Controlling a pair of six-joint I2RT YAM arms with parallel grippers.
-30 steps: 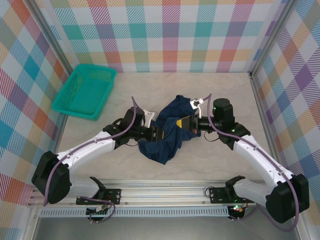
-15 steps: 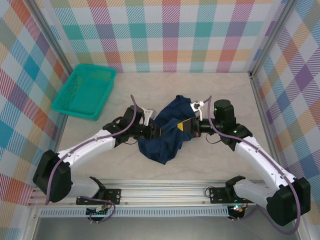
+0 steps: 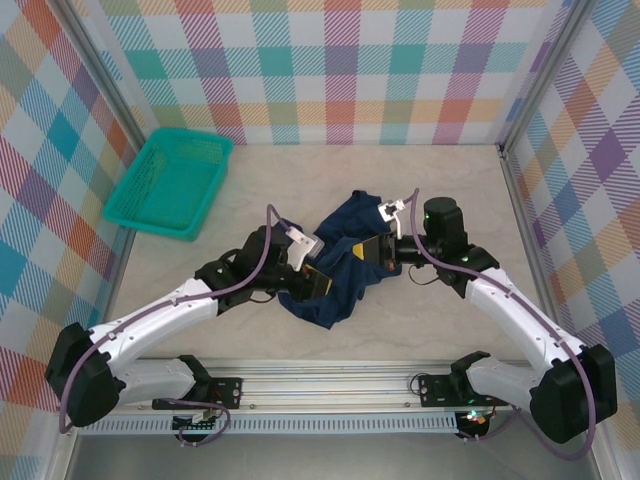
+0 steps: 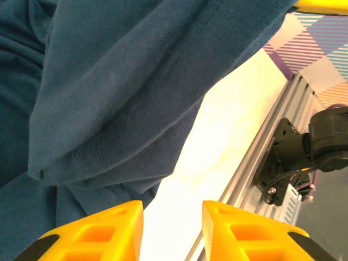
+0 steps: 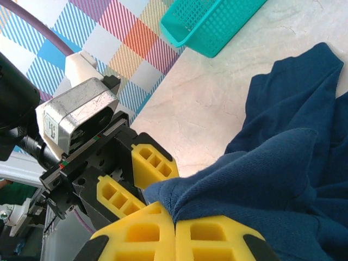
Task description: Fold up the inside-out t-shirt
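Left fingers (image 4: 98,231) now apart, off the t-shirt (image 4: 119,81); right fingers (image 5: 141,234) still tight on it.

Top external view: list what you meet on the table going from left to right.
teal basket → left fingers → right fingers. The t-shirt spreads beneath both sets of fingers, so it is left out of the order.

- One dark blue t-shirt (image 3: 345,215)
- One teal basket (image 3: 170,185)
- One table (image 3: 430,320)
- Two robot arms: left arm (image 3: 170,300), right arm (image 3: 510,310)
- Two grippers: left gripper (image 4: 173,212), right gripper (image 5: 175,220)
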